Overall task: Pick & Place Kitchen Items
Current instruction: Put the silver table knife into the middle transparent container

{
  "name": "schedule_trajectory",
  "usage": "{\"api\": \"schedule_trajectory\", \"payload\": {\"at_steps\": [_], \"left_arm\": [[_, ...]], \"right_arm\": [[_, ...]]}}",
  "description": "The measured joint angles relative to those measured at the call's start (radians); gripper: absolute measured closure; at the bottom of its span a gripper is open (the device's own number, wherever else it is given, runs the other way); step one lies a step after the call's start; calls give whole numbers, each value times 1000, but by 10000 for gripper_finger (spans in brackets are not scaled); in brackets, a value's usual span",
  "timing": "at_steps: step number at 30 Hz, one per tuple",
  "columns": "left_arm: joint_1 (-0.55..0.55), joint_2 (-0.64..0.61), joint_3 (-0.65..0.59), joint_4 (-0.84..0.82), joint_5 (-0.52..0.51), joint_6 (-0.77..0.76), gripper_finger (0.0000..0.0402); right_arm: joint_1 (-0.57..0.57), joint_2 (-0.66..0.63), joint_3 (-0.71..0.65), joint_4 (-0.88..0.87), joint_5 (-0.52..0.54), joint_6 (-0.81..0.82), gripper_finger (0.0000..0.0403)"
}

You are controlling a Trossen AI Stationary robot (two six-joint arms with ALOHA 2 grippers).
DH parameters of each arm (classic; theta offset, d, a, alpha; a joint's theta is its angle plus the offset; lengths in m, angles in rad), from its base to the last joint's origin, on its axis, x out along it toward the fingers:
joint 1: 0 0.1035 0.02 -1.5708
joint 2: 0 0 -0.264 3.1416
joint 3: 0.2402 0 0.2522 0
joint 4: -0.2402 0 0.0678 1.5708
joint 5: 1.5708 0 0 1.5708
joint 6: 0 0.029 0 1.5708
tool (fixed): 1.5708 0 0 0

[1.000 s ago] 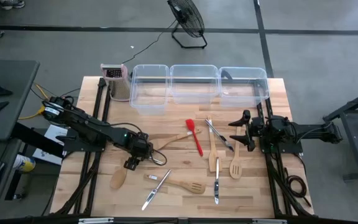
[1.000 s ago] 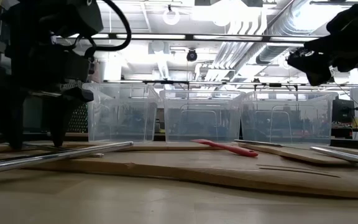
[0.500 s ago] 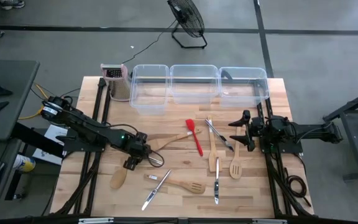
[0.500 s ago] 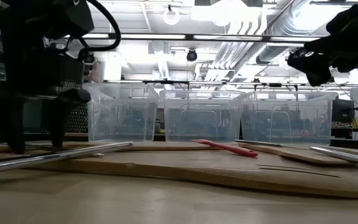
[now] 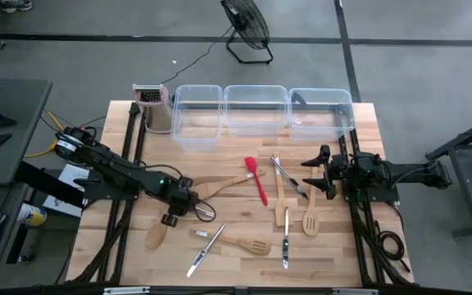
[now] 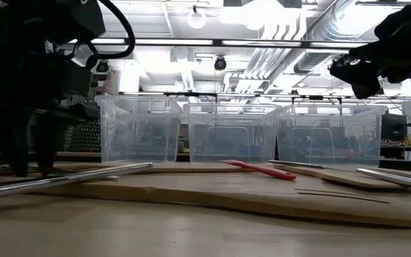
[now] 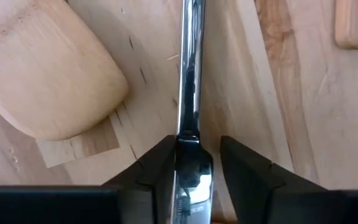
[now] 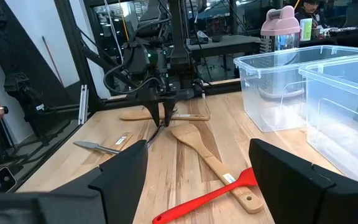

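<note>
Wooden tabletop [image 5: 334, 250] | left gripper [image 7: 194, 163] closing astride slim silvery metal utensil [image 7: 189, 81], handle axis running between fingers | right gripper [image 5: 311, 173] wide open, empty, far side

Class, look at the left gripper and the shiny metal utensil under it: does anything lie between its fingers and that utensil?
Nothing visible does. The left gripper is down at the table with the metal utensil running straight between its two fingers. The wooden spoon bowl lies beside it, off to one side of the handle, not in the gap.
</note>
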Motion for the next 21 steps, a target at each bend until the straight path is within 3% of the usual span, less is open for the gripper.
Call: {"api": "schedule_trajectory", "payload": {"at_steps": [6, 12, 21], "left_arm": [[0, 0, 0, -6, -3, -4, 332], [1, -11, 1, -11, 14, -32, 357], [2, -45, 27, -72, 17, -54, 363]], "right_arm": [[0, 0, 0, 0, 0, 0, 128], [0, 0, 0, 0, 0, 0, 128], [0, 0, 0, 0, 0, 0, 128]]}}
